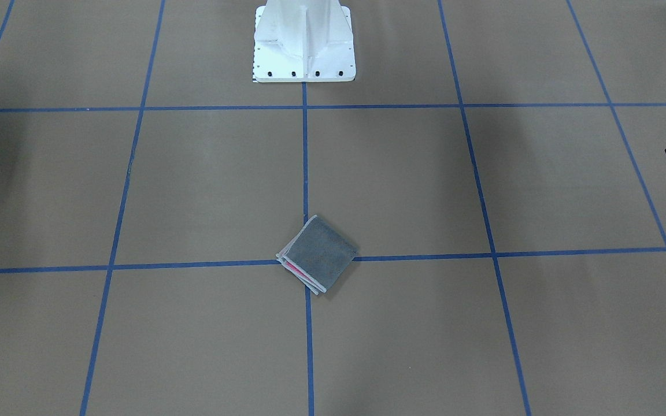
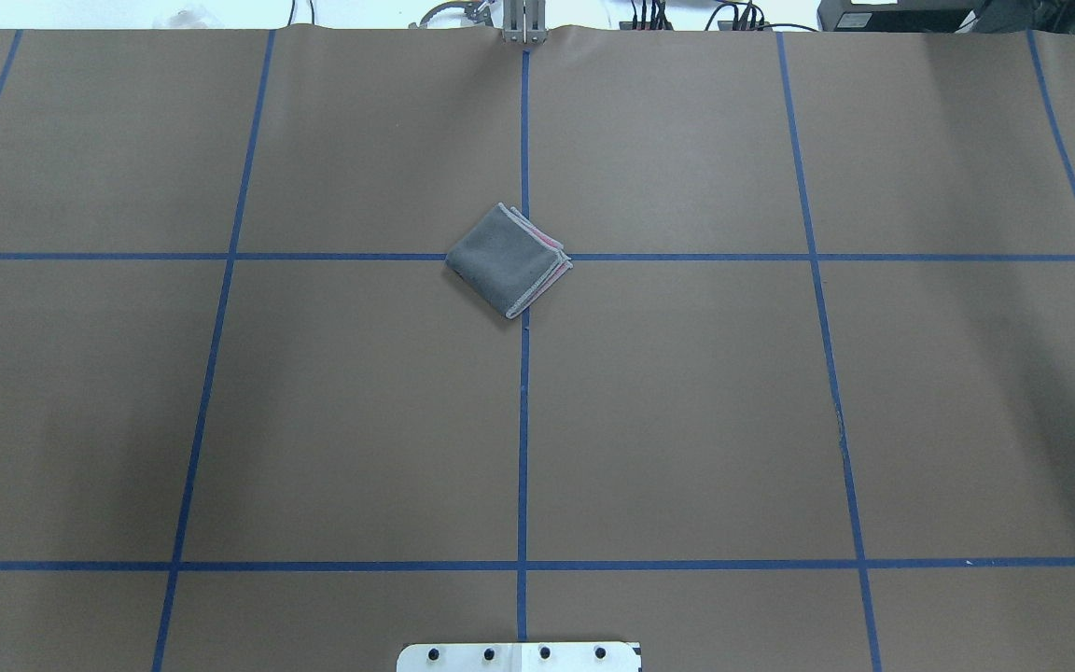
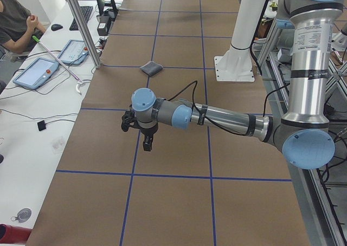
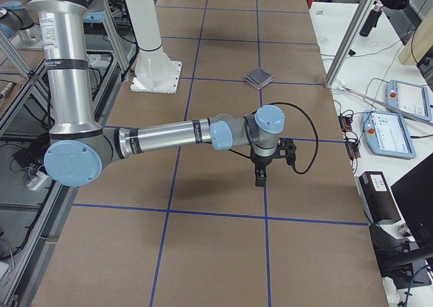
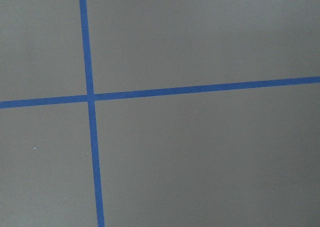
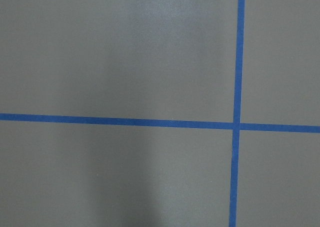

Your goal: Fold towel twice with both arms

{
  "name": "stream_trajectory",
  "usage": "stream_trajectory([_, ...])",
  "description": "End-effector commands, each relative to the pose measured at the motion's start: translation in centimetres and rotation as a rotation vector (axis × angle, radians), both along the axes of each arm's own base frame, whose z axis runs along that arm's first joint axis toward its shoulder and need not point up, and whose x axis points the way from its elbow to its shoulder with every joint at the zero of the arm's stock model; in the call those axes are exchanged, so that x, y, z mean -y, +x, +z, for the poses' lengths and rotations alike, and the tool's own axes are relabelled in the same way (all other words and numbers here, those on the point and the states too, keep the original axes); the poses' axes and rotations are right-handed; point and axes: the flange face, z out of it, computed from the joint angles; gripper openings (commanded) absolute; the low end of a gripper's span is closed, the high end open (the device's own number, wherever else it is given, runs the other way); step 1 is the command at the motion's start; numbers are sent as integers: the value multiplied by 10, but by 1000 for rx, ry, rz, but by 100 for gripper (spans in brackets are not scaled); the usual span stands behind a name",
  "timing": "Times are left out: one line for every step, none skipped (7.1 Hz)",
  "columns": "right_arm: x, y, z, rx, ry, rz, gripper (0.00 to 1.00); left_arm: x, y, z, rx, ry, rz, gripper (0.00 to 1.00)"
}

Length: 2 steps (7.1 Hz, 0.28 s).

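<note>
The towel (image 2: 508, 259) lies folded into a small square on the middle tape crossing, dark grey face up, with pink showing between the layers at one edge. It also shows in the front view (image 1: 318, 255), the left side view (image 3: 151, 68) and the right side view (image 4: 258, 78). My left gripper (image 3: 147, 143) hangs over the table far from the towel; I cannot tell if it is open or shut. My right gripper (image 4: 260, 176) hangs likewise at the other end; I cannot tell its state. Neither touches the towel. Both wrist views show only table.
The brown table (image 2: 687, 420) is marked with blue tape lines. The white pedestal base (image 1: 304, 43) stands at the robot's side. Desks with tablets (image 3: 35, 72) and a seated person (image 3: 16, 21) flank the far side.
</note>
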Motion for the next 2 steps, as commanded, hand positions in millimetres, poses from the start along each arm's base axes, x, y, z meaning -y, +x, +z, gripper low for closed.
stream_trajectory([0,0,0,0,1,0,100,0,0,0,0,0,0,100])
stream_trajectory([0,0,0,0,1,0,100,0,0,-1,0,0,-1,100])
